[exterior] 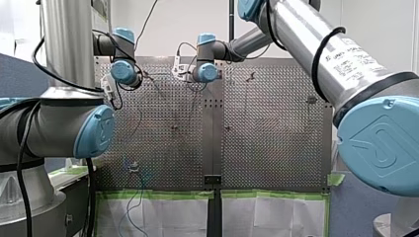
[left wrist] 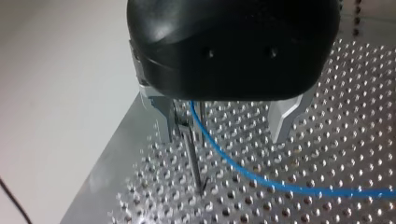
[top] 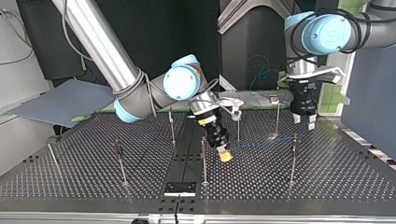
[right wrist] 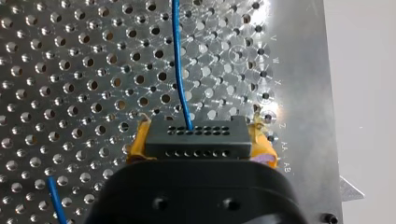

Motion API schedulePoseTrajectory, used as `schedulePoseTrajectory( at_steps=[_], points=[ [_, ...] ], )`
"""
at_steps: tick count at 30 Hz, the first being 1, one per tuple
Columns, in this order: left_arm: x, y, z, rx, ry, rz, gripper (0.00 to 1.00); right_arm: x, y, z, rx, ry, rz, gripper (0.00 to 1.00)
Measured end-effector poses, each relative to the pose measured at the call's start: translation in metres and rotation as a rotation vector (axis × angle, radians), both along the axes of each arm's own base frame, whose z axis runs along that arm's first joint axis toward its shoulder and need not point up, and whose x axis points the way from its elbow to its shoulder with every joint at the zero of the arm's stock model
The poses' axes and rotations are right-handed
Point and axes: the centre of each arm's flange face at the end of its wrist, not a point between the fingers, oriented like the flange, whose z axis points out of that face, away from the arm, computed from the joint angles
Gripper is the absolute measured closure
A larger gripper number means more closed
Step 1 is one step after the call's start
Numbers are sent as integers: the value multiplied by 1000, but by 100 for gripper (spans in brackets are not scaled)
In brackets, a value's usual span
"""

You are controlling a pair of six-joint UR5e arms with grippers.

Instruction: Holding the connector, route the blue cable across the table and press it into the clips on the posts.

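My right gripper [right wrist: 198,151] is shut on a black connector [right wrist: 196,135], which sits between its yellow pads [right wrist: 137,145]. The blue cable [right wrist: 180,70] leaves the connector and runs ahead over the perforated table [right wrist: 70,70]. In the top view this gripper [top: 225,155] is low near the table's middle, and the blue cable [top: 261,144] trails toward the view's right. My left gripper [left wrist: 229,128] is open, and the blue cable [left wrist: 243,169] passes between its metal fingers [left wrist: 284,122]. A thin clip post [left wrist: 192,158] stands just inside one finger. In the top view, my left gripper [top: 304,122] hangs at the right rear.
Several thin posts stand across the table, among them one post [top: 203,158] beside my right gripper and another post [top: 293,158] at the top view's right. A black plate [top: 180,189] lies at the near edge. Spare blue cable [exterior: 136,197] hangs over the table's edge in the front view.
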Motion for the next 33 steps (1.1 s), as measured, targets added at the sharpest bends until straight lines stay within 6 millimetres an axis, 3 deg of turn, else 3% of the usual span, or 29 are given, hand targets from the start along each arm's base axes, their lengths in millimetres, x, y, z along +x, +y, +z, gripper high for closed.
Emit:
schedulePoseTrajectory(
  at_steps=[11,21,26,33],
  points=[
    [-21,-24,15,92,16,-114,0,0,-1,-1,0,1,-5,100],
    [0,-45,11,119,-35,-200,0,0,-1,-2,0,4,-5,100],
    [10,-47,21,110,-73,-194,0,0,-1,-2,1,4,-5,100],
    [30,-47,17,120,-65,-178,0,0,-2,-3,1,4,-6,100]
  ],
)
